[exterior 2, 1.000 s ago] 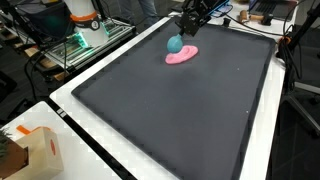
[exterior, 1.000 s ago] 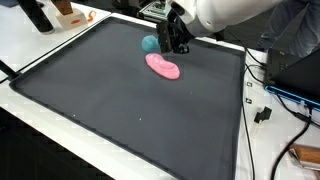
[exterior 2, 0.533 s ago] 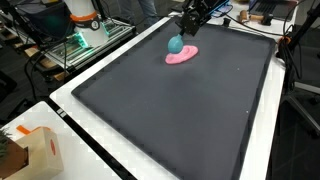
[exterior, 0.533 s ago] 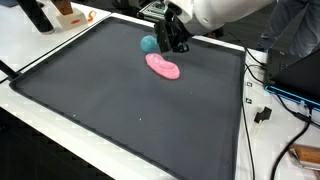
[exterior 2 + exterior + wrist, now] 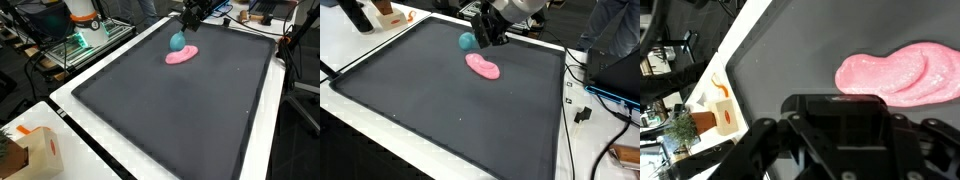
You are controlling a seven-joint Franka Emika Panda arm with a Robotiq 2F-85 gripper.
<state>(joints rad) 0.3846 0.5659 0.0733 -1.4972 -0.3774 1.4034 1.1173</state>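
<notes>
In both exterior views my tool hung over the far end of the black mat, its fingers wide apart around a black holder with a teal ball on its end. The ball sat below the fingertips, seemingly clear of the mat. A flat pink lump lay on the mat just beside the ball, apart from it and from my fingers.

In the wrist view my own black housing filled the lower part and hid the ball, so only the pink lump showed beyond it.

Around the mat ran the white desk. A cardboard box stood at one corner, well apart from my tool, and loose cables trailed past the mat's edge in an exterior view.
</notes>
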